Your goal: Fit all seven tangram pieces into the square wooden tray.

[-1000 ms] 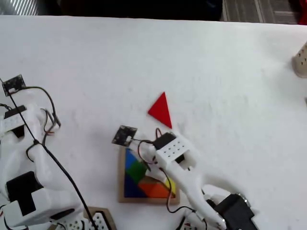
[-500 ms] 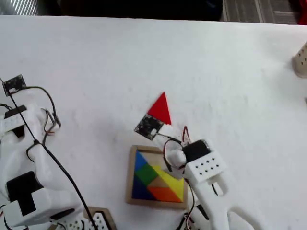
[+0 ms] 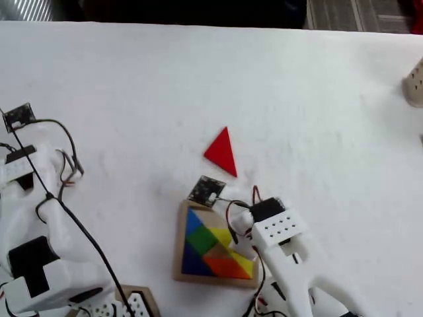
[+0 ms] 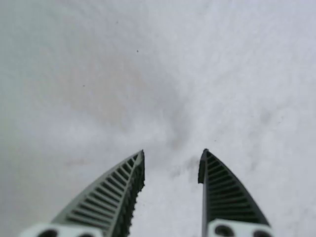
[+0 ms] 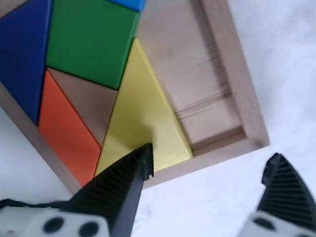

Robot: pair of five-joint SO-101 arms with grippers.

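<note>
Over the tray [image 3: 179, 244] corner, the right claw [image 5: 210, 157] gapes empty, left claw [image 4: 173, 153] too; red triangle [image 3: 221, 152] lies apart.

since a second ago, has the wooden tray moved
Yes. In the high view the wooden tray slid toward the right edge, ending more directly below the red triangle, which stayed put.

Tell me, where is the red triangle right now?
In the high view the red triangle lies on the white table, outside the wooden tray, a little beyond the tray's far edge.
</note>
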